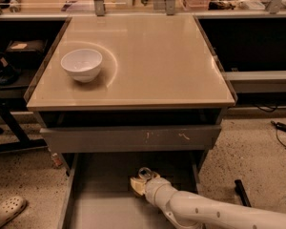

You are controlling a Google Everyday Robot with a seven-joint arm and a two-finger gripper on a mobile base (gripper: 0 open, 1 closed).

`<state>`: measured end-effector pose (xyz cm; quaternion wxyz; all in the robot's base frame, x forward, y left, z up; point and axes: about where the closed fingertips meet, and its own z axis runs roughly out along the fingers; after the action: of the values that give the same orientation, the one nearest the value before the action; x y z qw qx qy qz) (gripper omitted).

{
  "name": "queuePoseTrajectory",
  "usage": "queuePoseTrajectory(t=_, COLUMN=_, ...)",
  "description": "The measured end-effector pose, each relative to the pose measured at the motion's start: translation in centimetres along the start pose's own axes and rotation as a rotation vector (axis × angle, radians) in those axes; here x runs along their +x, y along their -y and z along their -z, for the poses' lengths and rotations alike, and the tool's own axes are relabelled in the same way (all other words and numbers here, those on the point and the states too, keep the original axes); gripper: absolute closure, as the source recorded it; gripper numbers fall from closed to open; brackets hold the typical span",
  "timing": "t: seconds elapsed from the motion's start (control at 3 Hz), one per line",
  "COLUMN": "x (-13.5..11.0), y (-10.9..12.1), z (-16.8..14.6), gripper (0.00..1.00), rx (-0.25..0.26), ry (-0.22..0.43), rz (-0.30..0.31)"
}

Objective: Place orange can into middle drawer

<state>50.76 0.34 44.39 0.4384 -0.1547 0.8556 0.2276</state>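
Claw (140,178) apparently holds orange can (136,187) inside middle drawer (99,210).

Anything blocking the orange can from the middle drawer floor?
Nothing visible. The orange can is at the gripper, already inside the open middle drawer, with bare floor around it. The scratched drawer is above and behind it, and the white bowl is up on the tabletop.

Speckled floor (257,149), tan-topped table (157,56), dark side shelves (250,42).
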Motion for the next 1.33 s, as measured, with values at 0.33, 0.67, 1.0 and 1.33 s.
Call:
queuePoseTrajectory(t=0.33, x=0.7, y=0.8, z=-0.8, gripper=1.00, rx=0.032, ry=0.034, rz=-0.002)
queuePoseTrajectory(t=0.67, x=1.6, y=1.8, z=-1.2, gripper=1.00, rx=0.071, ry=0.056, rz=-0.003)
queuePoseTrajectory(t=1.0, x=2.4, y=2.4, z=-1.8, gripper=1.00, rx=0.103, ry=0.051, rz=0.020)
queuePoseTrajectory(t=1.33, x=2.4, y=2.5, z=-1.7, gripper=1.00, rx=0.109, ry=0.048, rz=0.022)
